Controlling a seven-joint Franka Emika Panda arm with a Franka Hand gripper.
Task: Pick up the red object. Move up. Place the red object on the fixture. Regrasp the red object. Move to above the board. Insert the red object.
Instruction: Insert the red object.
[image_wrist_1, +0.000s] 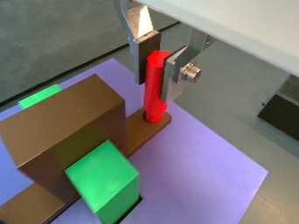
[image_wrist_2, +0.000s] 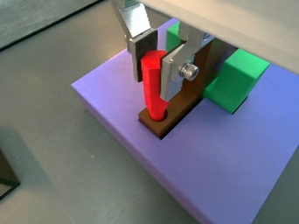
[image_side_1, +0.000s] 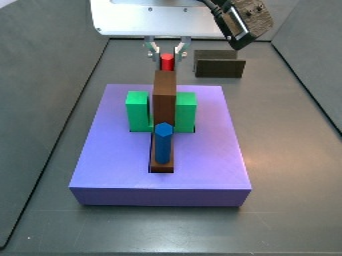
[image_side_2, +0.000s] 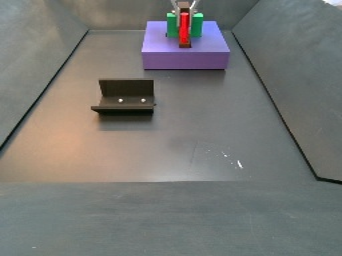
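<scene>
Your fingers (image_wrist_1: 145, 35) stand narrow on either side of the red object (image_wrist_1: 155, 83), gripping its upper part; in both wrist views the silver plates with their dark pads sit against the top of the peg, so the gripper (image_wrist_2: 156, 51) is closed on it. The red object stands upright with its foot in a hole in the low brown strip (image_wrist_2: 173, 120) on the board (image_wrist_2: 222, 166); you cannot see how deep it sits, since the hole hides the lower end. In a side view the red object (image_side_1: 166, 61) is mostly hidden behind the tall brown bar (image_side_1: 163, 96), only its top showing between the fingers, and the gripper (image_side_1: 166, 52) is partly cut by the bar. In a side view taken from far off, the board (image_side_2: 186, 50) is small near the far wall, and the gripper (image_side_2: 185, 13) runs out of the frame, so fine detail there is hard to read. The green block (image_wrist_1: 101, 177) sits beside the brown bar (image_wrist_1: 65, 131), close to the peg, so room on that side is tight. The blue peg (image_side_1: 162, 140) stands at the other end of the strip, well apart from the gripper. The peg stands near one edge of the board, with open purple surface and dark floor beyond it. The fixture (image_side_2: 126, 96) sits alone on the floor, well apart from the board, with clear floor around it.
</scene>
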